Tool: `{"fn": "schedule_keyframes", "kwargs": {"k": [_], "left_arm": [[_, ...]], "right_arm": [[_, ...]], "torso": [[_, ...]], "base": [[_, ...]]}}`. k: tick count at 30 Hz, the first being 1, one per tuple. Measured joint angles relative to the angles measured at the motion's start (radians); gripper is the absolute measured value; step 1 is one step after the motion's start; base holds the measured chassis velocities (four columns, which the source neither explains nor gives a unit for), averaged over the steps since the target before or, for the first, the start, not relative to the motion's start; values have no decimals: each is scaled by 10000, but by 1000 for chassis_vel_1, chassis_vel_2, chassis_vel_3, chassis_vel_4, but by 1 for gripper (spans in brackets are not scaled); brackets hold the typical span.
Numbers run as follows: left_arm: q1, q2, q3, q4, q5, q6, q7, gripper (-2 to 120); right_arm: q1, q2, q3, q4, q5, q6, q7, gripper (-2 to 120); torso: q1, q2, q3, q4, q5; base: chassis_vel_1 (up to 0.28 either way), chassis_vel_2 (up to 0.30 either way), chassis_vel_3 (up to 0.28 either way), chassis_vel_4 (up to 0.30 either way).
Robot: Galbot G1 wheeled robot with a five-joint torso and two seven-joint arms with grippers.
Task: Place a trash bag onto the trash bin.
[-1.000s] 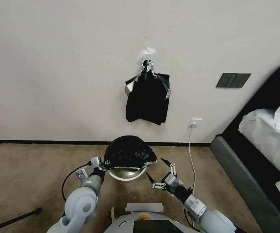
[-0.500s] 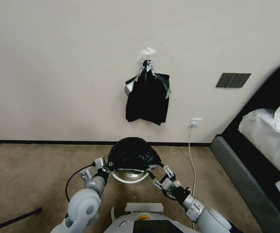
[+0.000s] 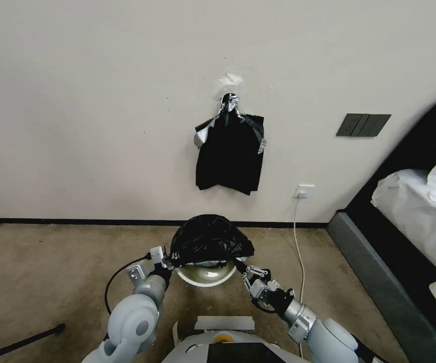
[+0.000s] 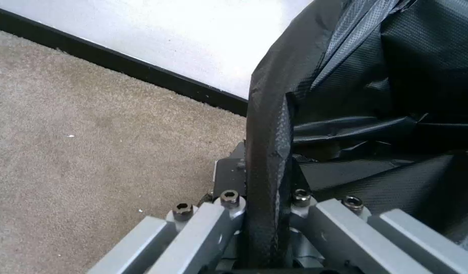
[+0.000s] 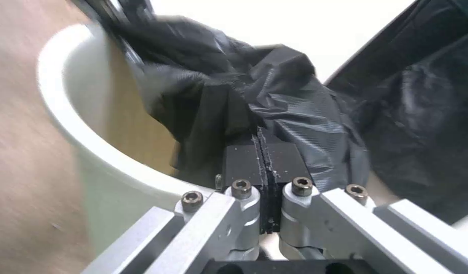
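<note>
I count two grippers, one trash bag and one trash bin. On my left, the left gripper (image 3: 170, 260) has its jaws closed on a pinched fold of the trash bag (image 3: 210, 240), at the bin's left rim. The bag domes over the far part of the trash bin (image 3: 205, 275), its stretched edge running left to right between my grippers. The bin stands upright on the carpet (image 3: 51, 272), mouth up. On the right, the right gripper (image 3: 241, 266) is clamped on the bag's other edge.
</note>
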Motion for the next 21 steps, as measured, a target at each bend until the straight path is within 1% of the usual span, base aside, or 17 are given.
{"fn": "schedule_keyframes", "kwargs": {"k": [1,2,4,6,7,8,10,11,12,17,21], "left_arm": [[-50,-8,-37,-8,-151,17,-101,1],[-50,-8,-37,-8,-151,17,-101,1],[-143,-18,-123,-36,-502,60,-323,1],[-163,-18,-147,-46,-589,75,-374,1],[-204,-17,-203,-78,-809,109,-498,1],[-260,12,-315,-163,-1250,172,-719,1],[-267,28,-349,-202,-1406,188,-787,1],[-247,61,-396,-360,-1862,222,-997,1],[-202,45,-394,-438,-1965,215,-1058,1],[-79,-93,-345,-616,-2303,92,-1223,1],[-82,-100,-350,-655,-2475,80,-1312,1]], "right_arm": [[-63,-94,-22,74,466,265,-267,0],[-63,-94,-22,74,466,265,-267,0],[-181,-261,-26,183,1173,673,-835,0],[-215,-307,-25,201,1327,774,-1020,0],[-269,-373,-18,217,1549,921,-1336,0],[-313,-456,-9,190,1842,1123,-1913,0],[-310,-469,-20,141,1910,1161,-2094,0],[-206,-440,-152,-89,1995,1191,-2494,0],[-81,-364,-276,-305,2020,1194,-2667,0],[254,-63,-634,-1009,2082,1199,-2917,0],[302,28,-696,-1247,2085,1208,-3032,0]], "torso": [[0,0,0,0,-1],[0,0,0,0,-1],[0,0,0,-1,-3],[0,0,0,-1,-3],[0,0,0,-1,-3],[0,0,0,-1,-3],[0,0,0,-1,-2],[0,0,0,-1,-1],[0,0,0,-1,0],[0,0,0,0,0],[0,0,0,0,-2]], "base": [[0,0,0,0],[0,0,0,0],[0,0,0,0],[0,0,0,0],[0,0,0,0],[0,0,0,0],[0,0,0,0],[0,0,0,0],[0,0,0,0],[0,0,0,0],[0,0,0,0]]}}
